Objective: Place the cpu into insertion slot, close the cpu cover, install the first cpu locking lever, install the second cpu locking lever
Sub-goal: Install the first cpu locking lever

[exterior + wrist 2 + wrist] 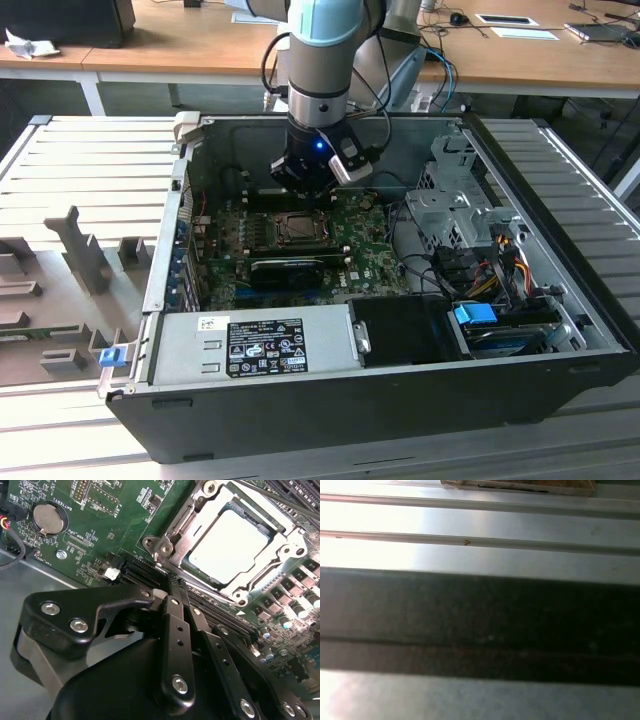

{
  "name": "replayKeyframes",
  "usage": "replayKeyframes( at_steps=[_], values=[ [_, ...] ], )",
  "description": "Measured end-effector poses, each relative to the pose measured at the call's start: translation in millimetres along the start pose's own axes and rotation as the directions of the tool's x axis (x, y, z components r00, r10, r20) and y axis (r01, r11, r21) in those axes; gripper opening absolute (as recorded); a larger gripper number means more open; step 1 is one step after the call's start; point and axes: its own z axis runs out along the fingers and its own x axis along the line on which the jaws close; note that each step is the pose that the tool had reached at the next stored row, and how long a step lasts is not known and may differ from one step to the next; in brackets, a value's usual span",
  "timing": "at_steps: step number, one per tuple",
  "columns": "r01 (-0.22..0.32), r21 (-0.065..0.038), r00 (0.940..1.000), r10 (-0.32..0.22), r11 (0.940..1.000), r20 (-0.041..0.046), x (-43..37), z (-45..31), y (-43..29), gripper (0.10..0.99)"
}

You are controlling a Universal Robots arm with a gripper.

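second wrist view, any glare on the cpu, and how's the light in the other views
In the second wrist view the cpu top is washed out to near-white by glare, while the cpu cover frame around it stays readable; the first wrist view has blown-out bright patches beside a dark band; the exterior view is evenly lit, with the computer case interior shadowed.

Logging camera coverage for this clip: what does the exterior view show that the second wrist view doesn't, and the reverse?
Exterior view: the whole open computer case, the power supply, the arm reaching in, desks behind.

Second wrist view: the coin battery, and the cover lying shut around the cpu.

Both: the gripper above the green motherboard next to the socket.
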Motion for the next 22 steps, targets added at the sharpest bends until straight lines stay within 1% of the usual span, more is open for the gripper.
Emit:
replayKeyframes(
  at_steps=[4, 16, 22],
  values=[
    [0.000, 0.002, 1.0000, 0.000, 1.0000, -0.0001, -0.1, 0.8, -0.1, 0.106],
    [-0.001, 0.003, 1.0000, 0.001, 1.0000, 0.0001, -0.1, 1.0, -1.1, 0.106],
    [-0.001, 0.002, 1.0000, 0.001, 1.0000, 0.0003, -0.2, -0.9, -0.9, 0.106]
  ],
)
